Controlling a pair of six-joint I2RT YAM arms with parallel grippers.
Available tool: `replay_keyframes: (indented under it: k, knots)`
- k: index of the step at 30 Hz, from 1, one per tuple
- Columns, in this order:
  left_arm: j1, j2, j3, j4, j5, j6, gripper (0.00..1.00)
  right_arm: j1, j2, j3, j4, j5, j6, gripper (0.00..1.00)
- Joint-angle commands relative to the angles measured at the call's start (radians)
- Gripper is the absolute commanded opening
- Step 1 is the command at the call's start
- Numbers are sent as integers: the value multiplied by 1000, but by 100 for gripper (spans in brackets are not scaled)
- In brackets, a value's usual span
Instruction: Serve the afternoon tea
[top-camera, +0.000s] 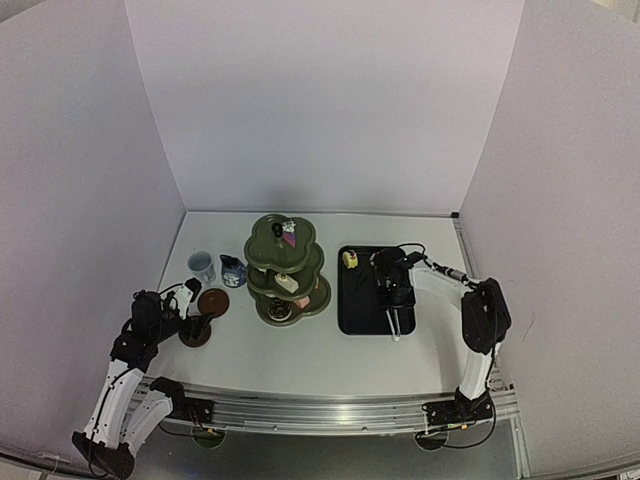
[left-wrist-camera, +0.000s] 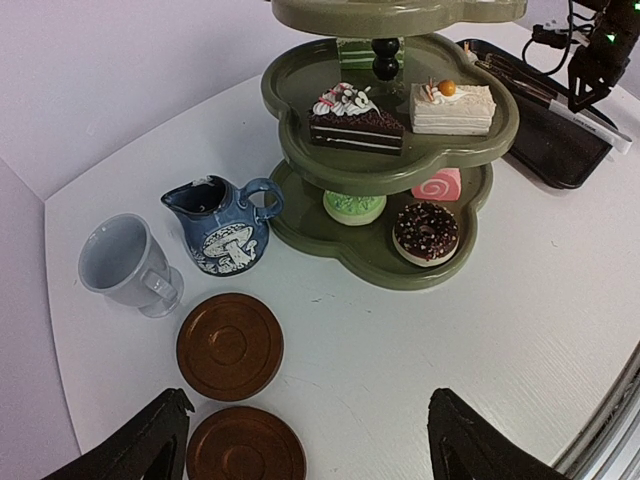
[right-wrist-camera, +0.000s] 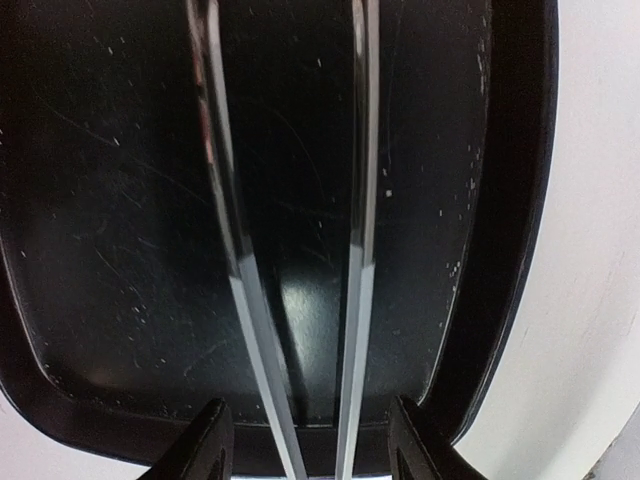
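Left of the green stand, the left tool gapes wide near two saucers; right of it, the right tool sits parted astride tongs.

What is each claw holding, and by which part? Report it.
Left claw: nothing. Right claw: seemingly nothing; it stands open astride the silver metal tongs over the black rectangular tray, gaps showing on both sides.

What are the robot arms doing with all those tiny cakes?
They're setting out afternoon tea. The right gripper is over the black tray with the metal tongs between its fingers; whether it grips them is unclear. The left gripper hangs open by two brown saucers, beside the cup and jug. Most pastries sit on the green stand.
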Motion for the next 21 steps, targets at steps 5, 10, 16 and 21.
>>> replay_keyframes:
  k: [5, 10, 16, 21]
  knots:
    - [5, 8, 0, 18, 12, 0, 82, 23, -80, -90, 36, -71, 39, 52]
    - [5, 11, 0, 15, 10, 0, 82, 24, -15, -76, 40, -57, 40, 47]
    - [5, 4, 0, 15, 7, -1, 82, 24, 41, -25, 41, -32, 34, 44]
    - [5, 4, 0, 16, 7, 1, 82, 24, 82, 14, 40, -15, 22, 42]
